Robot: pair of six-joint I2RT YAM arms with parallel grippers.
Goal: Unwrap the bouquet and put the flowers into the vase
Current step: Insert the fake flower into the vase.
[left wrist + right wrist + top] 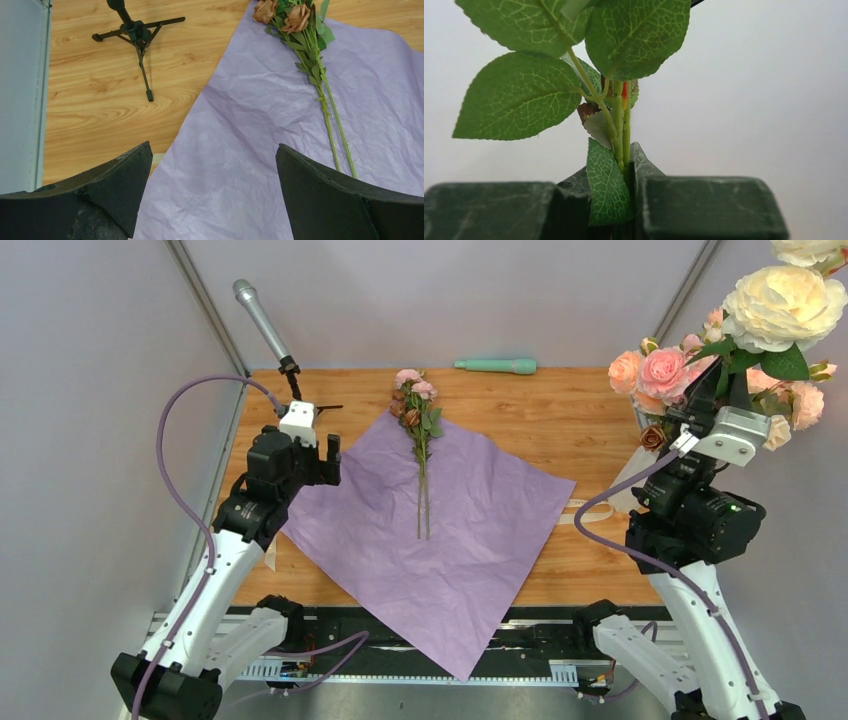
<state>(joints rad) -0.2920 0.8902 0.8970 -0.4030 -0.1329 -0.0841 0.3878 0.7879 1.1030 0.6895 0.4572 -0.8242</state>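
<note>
Lilac paper has its left edge under the wide-open left pincer; right pincer clamps flower stems.

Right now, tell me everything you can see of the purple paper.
The paper is a lilac, crinkled square sheet, unfolded and lying flat on the wooden table, turned like a diamond. Its near corner hangs over the table's front edge. The flowers lie on its far half, stems toward its middle, heads past its far corner. A cream ribbon shows at its right corner. The open left tool hovers above its left edge.
</note>
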